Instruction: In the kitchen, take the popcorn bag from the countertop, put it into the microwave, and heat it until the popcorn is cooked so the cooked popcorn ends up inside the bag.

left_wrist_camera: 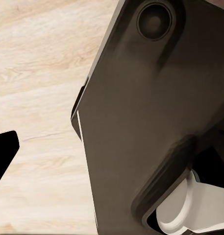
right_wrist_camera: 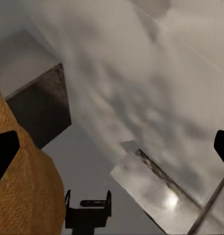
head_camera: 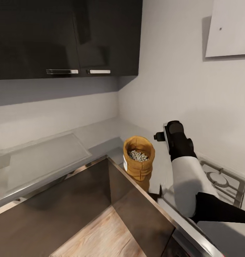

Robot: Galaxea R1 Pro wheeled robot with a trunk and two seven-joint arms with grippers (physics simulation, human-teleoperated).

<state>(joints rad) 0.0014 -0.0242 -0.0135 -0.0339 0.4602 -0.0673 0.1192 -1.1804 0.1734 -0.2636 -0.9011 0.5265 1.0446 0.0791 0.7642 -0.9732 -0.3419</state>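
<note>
The popcorn bag (head_camera: 138,162), a tan burlap sack with a rolled rim, stands upright on the grey countertop (head_camera: 101,134) in the inner corner. Pale popcorn (head_camera: 138,155) kernels show at its top. My right arm (head_camera: 179,142) reaches over the counter just right of the bag, at about rim height. In the right wrist view my right gripper (right_wrist_camera: 112,149) is open, with the bag (right_wrist_camera: 28,196) beside one fingertip and not between the two. My left gripper (left_wrist_camera: 112,152) hangs low over the wooden floor, one dark fingertip (left_wrist_camera: 4,152) wide at the frame's edge. The microwave is out of view.
A steel gas hob (head_camera: 222,182) lies right of my arm. A flat steel panel (head_camera: 40,157) is set into the counter at the left. Dark wall cabinets (head_camera: 65,35) hang above, and a small black bracket (right_wrist_camera: 87,210) sits near the bag's base.
</note>
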